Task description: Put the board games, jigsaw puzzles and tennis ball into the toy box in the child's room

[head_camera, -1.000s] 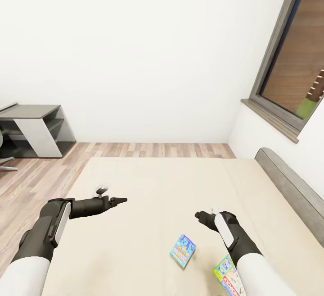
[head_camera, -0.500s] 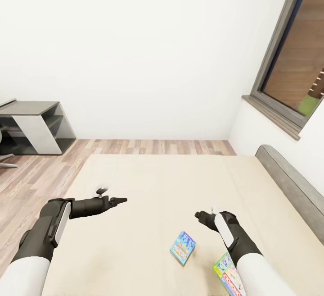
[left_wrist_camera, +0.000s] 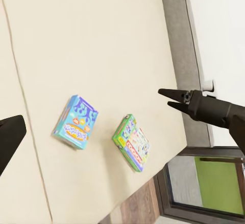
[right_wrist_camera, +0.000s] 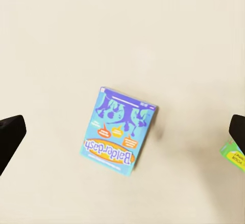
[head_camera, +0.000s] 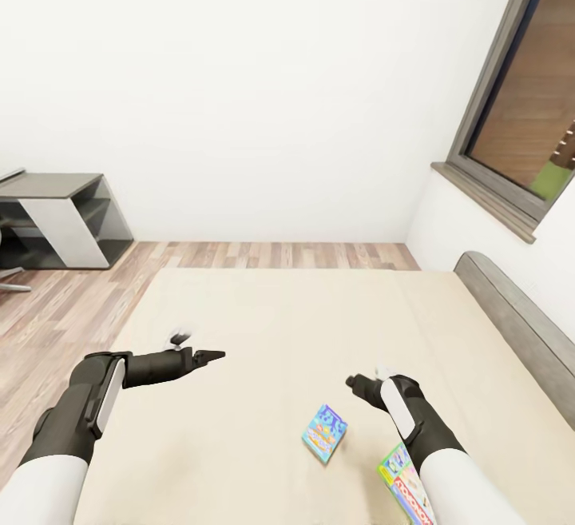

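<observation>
Head view: both arms hang over the bed (head_camera: pixel 263 325). The left gripper (head_camera: pixel 214 356) is open. I cannot tell about the right gripper (head_camera: pixel 352 383). The blue game (head_camera: pixel 324 433) lies between them.

Left wrist view: the green game (left_wrist_camera: pixel 131 142) lies beside it.

Right wrist view: the right fingers stand wide apart, empty.

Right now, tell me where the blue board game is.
In the head view the blue board game lies flat on the bed, low and right of centre, just left of the right gripper, with the green-edged board game to its right.
</observation>
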You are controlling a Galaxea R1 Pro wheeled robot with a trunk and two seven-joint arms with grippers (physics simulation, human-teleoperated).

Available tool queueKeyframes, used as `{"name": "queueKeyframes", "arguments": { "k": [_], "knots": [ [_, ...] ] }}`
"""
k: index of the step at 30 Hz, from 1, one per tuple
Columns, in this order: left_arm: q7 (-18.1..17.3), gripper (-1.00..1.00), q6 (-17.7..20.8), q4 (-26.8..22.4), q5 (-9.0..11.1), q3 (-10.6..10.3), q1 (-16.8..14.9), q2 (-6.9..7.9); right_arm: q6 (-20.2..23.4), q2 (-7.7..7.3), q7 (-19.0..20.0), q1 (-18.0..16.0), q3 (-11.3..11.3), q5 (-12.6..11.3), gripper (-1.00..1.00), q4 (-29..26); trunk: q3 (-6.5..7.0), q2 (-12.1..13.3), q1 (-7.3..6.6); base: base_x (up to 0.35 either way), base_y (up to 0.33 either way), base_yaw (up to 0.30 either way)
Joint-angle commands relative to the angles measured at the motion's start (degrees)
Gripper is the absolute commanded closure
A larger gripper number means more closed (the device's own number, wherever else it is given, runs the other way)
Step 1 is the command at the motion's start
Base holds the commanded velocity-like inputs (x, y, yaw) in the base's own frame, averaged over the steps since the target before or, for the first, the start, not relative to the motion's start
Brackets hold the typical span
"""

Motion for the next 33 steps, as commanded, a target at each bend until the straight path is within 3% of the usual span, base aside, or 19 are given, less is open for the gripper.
{"name": "queueKeyframes", "arguments": {
  "k": [1, 13, 33],
  "knots": [
    [-0.3, -1.00, 0.4, 0.0, -0.1, 0.1, -0.1, 0.03, 0.2, 0.03, -0.5, 0.0, -0.1, -0.6, -1.00, -0.1, -0.21, -0.1, 0.03, 0.000, 0.000, 0.000],
    [-2.2, -1.00, 0.4, -3.2, 0.0, 0.0, -0.2, 0.39, 0.4, -0.43, -0.4, 0.0, -0.2, -0.7, -1.00, -0.1, -1.34, -0.1, 0.03, 0.000, 0.000, 0.000],
    [-1.9, -1.00, 0.4, -4.9, -0.4, -0.1, -0.2, 0.70, 0.4, -0.30, -0.5, 0.0, -0.2, -0.6, -1.00, 0.0, -3.22, -0.1, 0.03, 0.000, 0.000, 0.000]
  ]
}}
